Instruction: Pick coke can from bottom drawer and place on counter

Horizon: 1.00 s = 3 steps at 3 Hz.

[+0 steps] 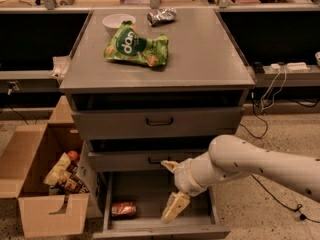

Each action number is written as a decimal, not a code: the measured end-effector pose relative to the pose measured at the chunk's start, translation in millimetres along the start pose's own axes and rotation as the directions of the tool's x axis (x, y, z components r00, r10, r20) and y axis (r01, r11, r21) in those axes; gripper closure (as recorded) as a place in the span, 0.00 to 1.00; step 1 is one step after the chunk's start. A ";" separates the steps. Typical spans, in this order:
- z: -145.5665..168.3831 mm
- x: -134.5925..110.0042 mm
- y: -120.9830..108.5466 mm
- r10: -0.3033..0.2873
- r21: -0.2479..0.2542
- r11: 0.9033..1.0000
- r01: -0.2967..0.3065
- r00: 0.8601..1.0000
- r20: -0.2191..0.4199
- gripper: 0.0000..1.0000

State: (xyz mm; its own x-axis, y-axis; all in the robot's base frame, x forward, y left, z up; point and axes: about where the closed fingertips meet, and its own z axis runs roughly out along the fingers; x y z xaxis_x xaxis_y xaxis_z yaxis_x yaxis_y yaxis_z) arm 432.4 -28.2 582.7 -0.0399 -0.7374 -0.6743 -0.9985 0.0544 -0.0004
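While the bottom drawer (150, 191) stood pulled open, the coke can (123, 209) lay on its side on that drawer's grey floor, in the left front part and close to the left wall. The gripper (164, 190) hung over the middle of the same drawer, to the right of the can and apart from it. Its jaws were spread wide with nothing between them, one pale finger near the drawer's back edge and the other slanting down toward the drawer's front. The white arm (250, 164) stretched from the right of the drawer, crossing above its right wall.

Directly above the bottom drawer sat two shallower drawers (160, 123) with black loop handles, both closed. Above those lay the counter (205, 54). On it, toward the left, lay a green snack bag (136, 48). Behind the bag stood a small white bowl (118, 21), and beside the bowl lay a silver drink can on its side. On the floor to the left of the bottom drawer stood an open cardboard box (35, 184) holding assorted packets.
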 end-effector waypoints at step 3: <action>132.4 68.1 -21.5 0.024 -0.041 0.999 -0.021 0.998 0.062 0.00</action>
State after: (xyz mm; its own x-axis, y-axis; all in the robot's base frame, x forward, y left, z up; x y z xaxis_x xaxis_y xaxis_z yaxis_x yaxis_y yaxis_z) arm 456.1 9.6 439.0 -0.0610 -0.6930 -0.7183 -0.9981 0.0420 0.0442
